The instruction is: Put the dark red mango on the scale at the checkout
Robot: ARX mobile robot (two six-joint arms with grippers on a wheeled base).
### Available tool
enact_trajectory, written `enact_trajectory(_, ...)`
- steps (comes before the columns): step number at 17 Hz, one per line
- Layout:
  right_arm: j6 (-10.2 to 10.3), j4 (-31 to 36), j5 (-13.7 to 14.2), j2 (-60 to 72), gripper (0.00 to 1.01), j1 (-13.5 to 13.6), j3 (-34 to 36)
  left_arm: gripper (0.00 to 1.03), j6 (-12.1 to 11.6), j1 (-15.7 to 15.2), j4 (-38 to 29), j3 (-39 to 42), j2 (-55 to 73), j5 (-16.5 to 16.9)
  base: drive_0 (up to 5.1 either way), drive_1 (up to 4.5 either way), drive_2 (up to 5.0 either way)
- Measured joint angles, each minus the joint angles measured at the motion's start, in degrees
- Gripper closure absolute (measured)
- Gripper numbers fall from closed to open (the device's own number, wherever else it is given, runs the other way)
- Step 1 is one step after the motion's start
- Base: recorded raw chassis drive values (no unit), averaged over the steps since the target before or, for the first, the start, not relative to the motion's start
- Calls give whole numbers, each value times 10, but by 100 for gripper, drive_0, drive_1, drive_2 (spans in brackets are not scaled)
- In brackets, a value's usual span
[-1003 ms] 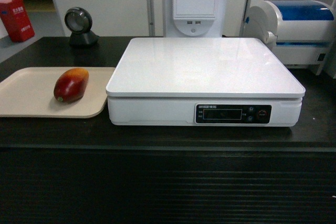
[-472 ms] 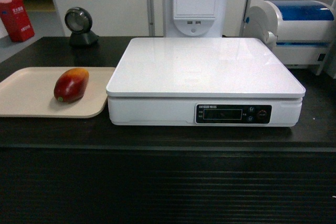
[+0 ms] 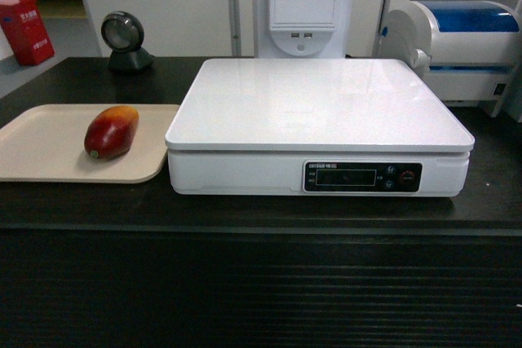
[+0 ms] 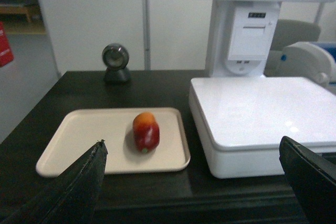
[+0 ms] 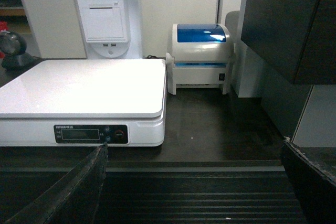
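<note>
The dark red mango (image 3: 111,131) (image 4: 146,131) lies on a beige tray (image 3: 33,152) (image 4: 89,140) at the left of the black checkout counter (image 3: 261,213). The white scale (image 3: 318,120) (image 4: 262,114) (image 5: 84,90) stands right of the tray, its platform bare. My left gripper (image 4: 191,153) is open, held back in front of the counter edge, well short of the mango, nothing between its fingers. My right gripper (image 5: 194,156) is open too, facing the ribbed counter front to the right of the scale. Neither gripper shows in the head view.
A round black scanner (image 3: 125,40) (image 4: 116,62) stands at the back left. A white receipt printer column (image 3: 303,2) (image 5: 107,14) rises behind the scale. A label printer with a blue lid (image 3: 457,38) (image 5: 200,51) sits at the back right. A dark cabinet (image 5: 289,19) hangs at right.
</note>
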State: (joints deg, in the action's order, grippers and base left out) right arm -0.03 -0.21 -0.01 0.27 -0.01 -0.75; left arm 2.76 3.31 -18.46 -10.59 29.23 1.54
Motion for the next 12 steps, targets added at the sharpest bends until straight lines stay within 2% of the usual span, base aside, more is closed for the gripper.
enact_trajectory(1, 0, 0, 0, 0, 3, 0, 0, 5, -6, -8, -61, -21, 73, 14, 0, 0, 0)
enact_trajectory(3, 0, 0, 0, 0, 3, 0, 0, 5, -20, -39, -172, -99, 261, 63, 0, 0, 0)
enact_trajectory(4, 0, 0, 0, 0, 3, 0, 0, 5, -29, -48, -193, -151, 345, 81, 0, 0, 0)
enact_trajectory(5, 0, 0, 0, 0, 3, 0, 0, 5, -36, -52, -201, -203, 426, 82, 0, 0, 0)
enact_trajectory(8, 0, 0, 0, 0, 3, 0, 0, 5, -53, -61, -134, -363, 642, 92, 0, 0, 0)
enact_trajectory(12, 0, 0, 0, 0, 3, 0, 0, 5, -65, -68, -8, -545, 835, 72, 0, 0, 0)
